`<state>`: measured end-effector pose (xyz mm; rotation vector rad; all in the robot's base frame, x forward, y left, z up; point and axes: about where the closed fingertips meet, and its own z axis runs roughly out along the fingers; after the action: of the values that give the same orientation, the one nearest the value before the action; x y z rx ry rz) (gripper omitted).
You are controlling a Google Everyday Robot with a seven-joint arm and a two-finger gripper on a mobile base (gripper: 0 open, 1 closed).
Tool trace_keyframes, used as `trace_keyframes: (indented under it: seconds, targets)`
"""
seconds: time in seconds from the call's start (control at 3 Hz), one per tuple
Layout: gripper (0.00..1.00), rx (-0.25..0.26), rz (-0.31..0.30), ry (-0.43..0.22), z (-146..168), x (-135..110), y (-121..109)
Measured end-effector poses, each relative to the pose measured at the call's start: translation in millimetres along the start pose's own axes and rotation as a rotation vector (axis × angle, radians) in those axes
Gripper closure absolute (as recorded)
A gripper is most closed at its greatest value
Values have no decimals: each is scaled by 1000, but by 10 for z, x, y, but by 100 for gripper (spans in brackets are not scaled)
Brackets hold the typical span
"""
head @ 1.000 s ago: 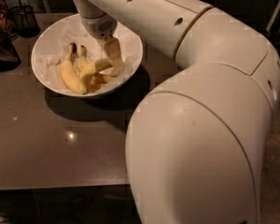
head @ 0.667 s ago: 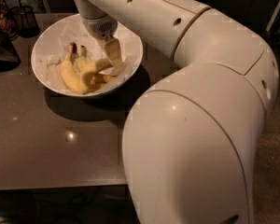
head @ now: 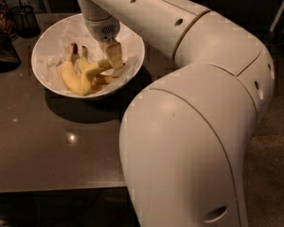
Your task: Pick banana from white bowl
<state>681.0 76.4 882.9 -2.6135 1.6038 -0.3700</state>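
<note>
The white bowl (head: 135, 46) was set on a dark glossy table (head: 47, 145). A wire-mesh cup (head: 24, 20) was placed left-behind the bowl, a dark object (head: 2, 53) left of it. The gripper (head: 114, 56) was held low inside the bowl.

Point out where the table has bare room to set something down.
The widest bare stretch of table lies in front of the white bowl, bordered on the right by the robot arm. A narrower strip lies at the bowl's left in the picture. Crowded: inside the bowl, where the gripper sits among the bananas, and the back-left corner around the wire-mesh cup.
</note>
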Motion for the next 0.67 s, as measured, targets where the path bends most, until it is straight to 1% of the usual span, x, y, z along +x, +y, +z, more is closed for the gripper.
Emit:
trace_keyframes:
  seconds: [0.33,0.67]
  targets:
    - [44,-19,13,-33,66,-26,15]
    - [62,-39,32,-59,147,-34,39]
